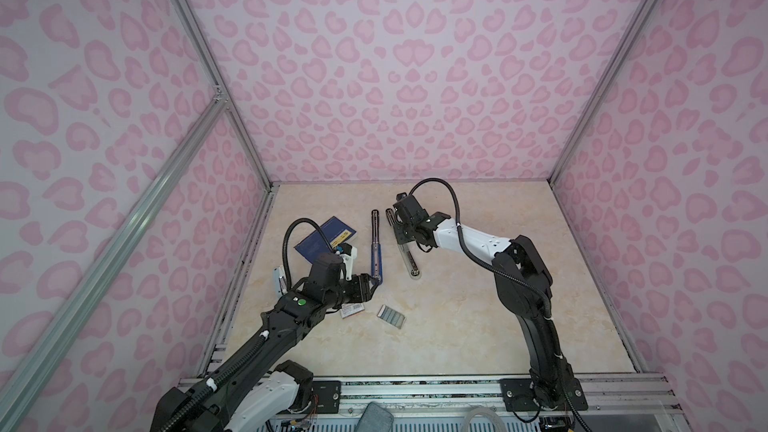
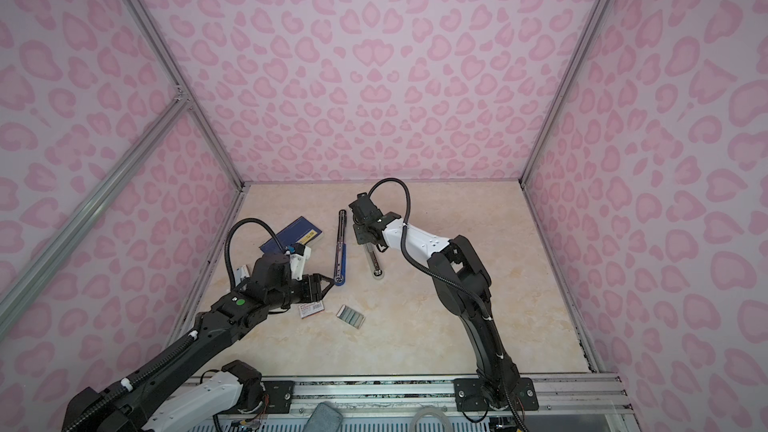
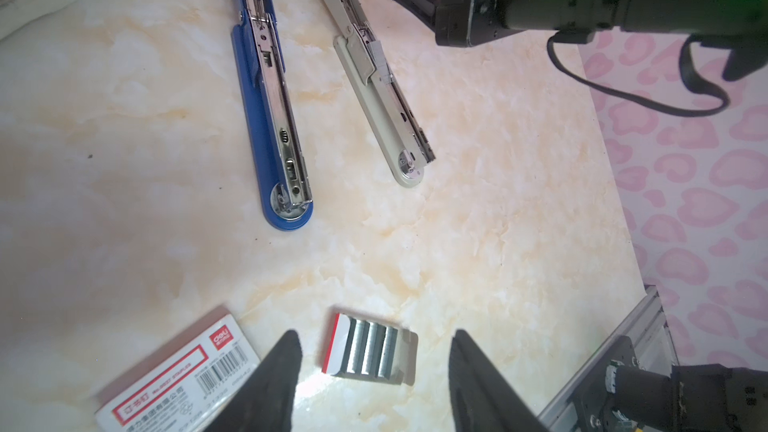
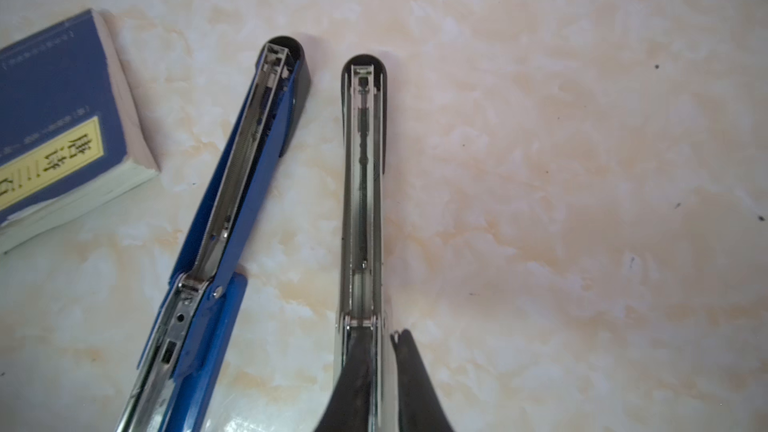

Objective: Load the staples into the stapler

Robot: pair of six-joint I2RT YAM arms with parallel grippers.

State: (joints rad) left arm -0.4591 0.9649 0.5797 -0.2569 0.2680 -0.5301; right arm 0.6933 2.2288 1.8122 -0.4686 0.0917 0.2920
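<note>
Two staplers lie opened flat on the marble table: a blue stapler (image 1: 376, 251) (image 2: 340, 247) (image 3: 270, 89) (image 4: 232, 184) and a grey stapler (image 1: 409, 261) (image 2: 375, 265) (image 3: 374, 76) (image 4: 361, 184). The staples (image 1: 390, 317) (image 2: 352, 315) (image 3: 370, 351) sit as silvery strips in their small white tray, nearer the front. Their white sleeve (image 1: 352, 309) (image 2: 311, 308) (image 3: 174, 371) with red label and barcode lies beside it. My left gripper (image 1: 374, 286) (image 2: 328, 286) (image 3: 376, 340) hangs open above the tray, holding nothing. My right gripper (image 1: 402, 248) (image 2: 366, 245) (image 4: 384, 342) is closing over the grey stapler.
A dark blue booklet (image 1: 324, 238) (image 2: 297, 234) (image 4: 54, 126) lies at the back left, next to the blue stapler. The pink patterned walls and an aluminium frame rail (image 3: 615, 351) bound the table.
</note>
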